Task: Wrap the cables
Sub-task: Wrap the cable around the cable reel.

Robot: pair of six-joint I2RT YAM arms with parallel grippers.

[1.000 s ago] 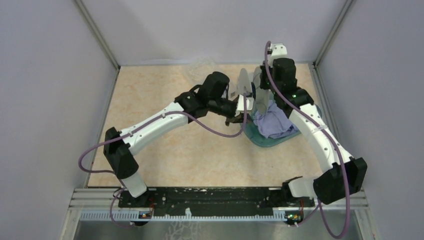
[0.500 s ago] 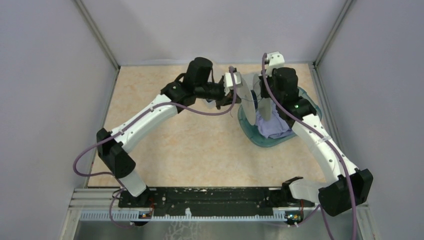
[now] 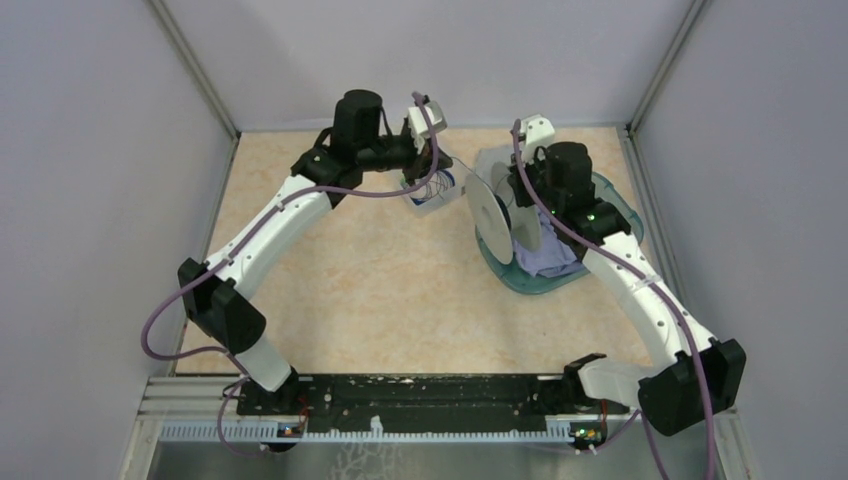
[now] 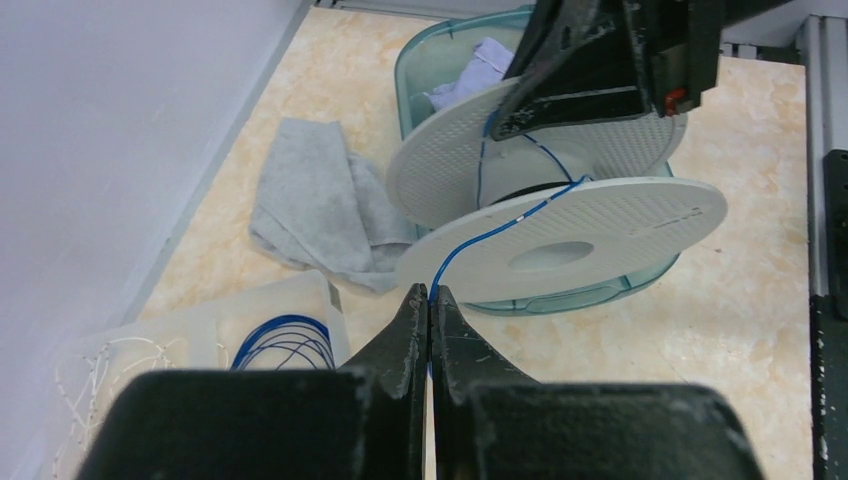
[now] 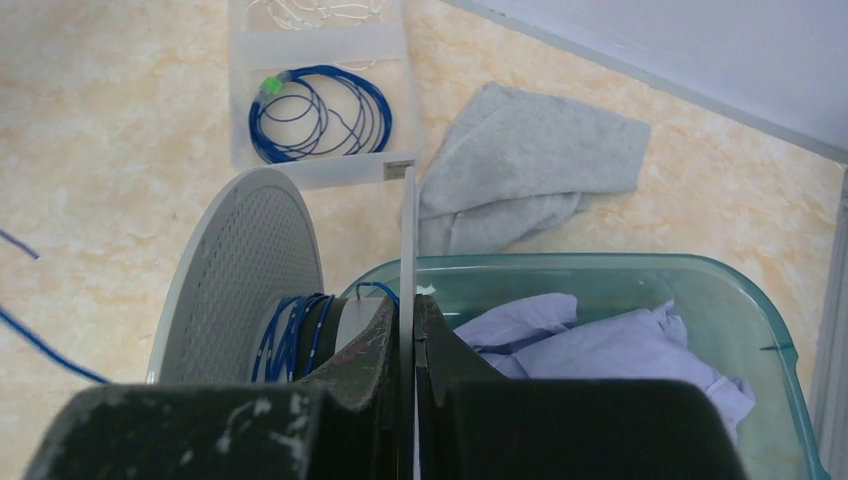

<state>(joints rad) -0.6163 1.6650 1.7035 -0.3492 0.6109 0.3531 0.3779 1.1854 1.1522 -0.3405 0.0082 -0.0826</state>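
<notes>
Tabletop point(image 3: 350, 300) in marbled beige, grey walls point(image 3: 100, 150), left end effector point(image 4: 430, 295) pinching blue wire point(image 4: 500, 227), right end effector point(image 5: 405, 300) clamping spool point(image 5: 240, 270)

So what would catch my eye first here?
Probably the pale spool, held on edge beside a teal tub toward the back right, one flange clamped in the right fingers. A thin blue wire runs from it to the shut left fingers.

the clear tray point(image 4: 250, 298) is partly hidden behind the left end effector point(image 4: 430, 295).
</notes>
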